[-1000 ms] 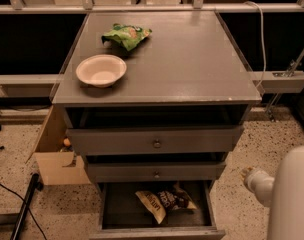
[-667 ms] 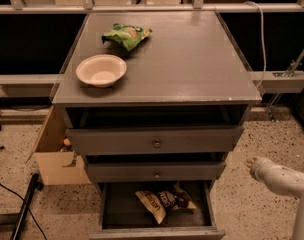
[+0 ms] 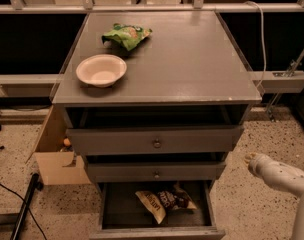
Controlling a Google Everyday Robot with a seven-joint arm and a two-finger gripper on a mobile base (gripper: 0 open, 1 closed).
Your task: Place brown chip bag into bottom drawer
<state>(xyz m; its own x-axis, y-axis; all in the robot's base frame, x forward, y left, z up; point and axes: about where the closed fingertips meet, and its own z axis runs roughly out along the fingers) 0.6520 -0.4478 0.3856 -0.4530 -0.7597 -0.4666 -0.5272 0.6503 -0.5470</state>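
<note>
While brown chip bag point(image 3: 162, 202) lies inside the pulled-out bottom drawer point(image 3: 123, 210), gripper point(image 3: 252, 160) hangs upper right of that drawer, apart from it; open or closed, can't tell.

A speckled floor point(image 3: 242, 199) is spreading around the grey cabinet point(image 3: 192, 59). An open cardboard box point(image 3: 54, 166) is sitting just left of the cabinet. A metal rail point(image 3: 152, 7) is running behind it, and a white cable point(image 3: 262, 31) is trailing down at its right. The gripper point(image 3: 251, 158) is hanging low at the cabinet's right.
</note>
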